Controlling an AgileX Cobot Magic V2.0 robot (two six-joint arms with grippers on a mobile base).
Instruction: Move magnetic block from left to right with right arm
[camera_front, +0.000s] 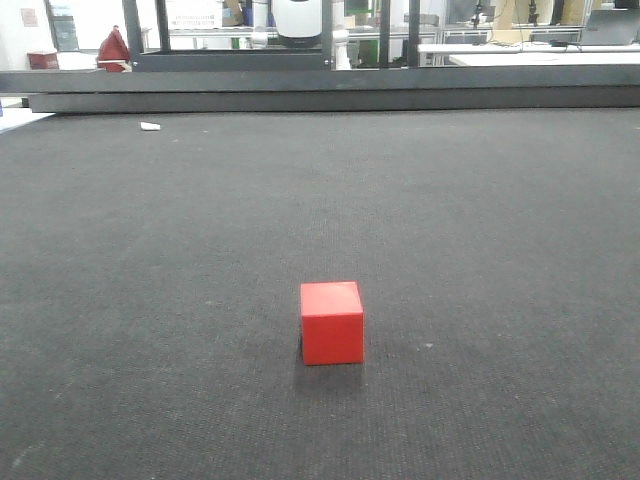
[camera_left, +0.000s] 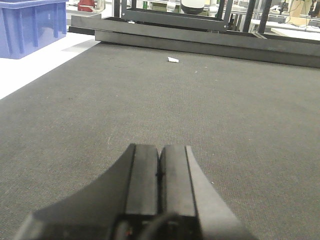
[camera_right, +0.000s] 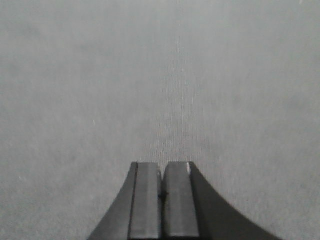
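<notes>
The magnetic block (camera_front: 332, 323), a small bright-red cube, rests on the dark grey mat (camera_front: 480, 230) near the front centre of the front view. Neither arm shows in that view. In the left wrist view my left gripper (camera_left: 160, 148) is shut, its two black fingers pressed together with nothing between them, low over the mat. My right gripper (camera_right: 162, 165) is likewise shut and empty above plain grey mat. The cube does not appear in either wrist view.
A small white scrap (camera_front: 150, 126) lies on the mat far back left, also seen as the white scrap (camera_left: 173, 60). A dark metal frame (camera_front: 330, 90) borders the mat's far edge. A blue plastic crate (camera_left: 30, 25) stands off the mat at the left.
</notes>
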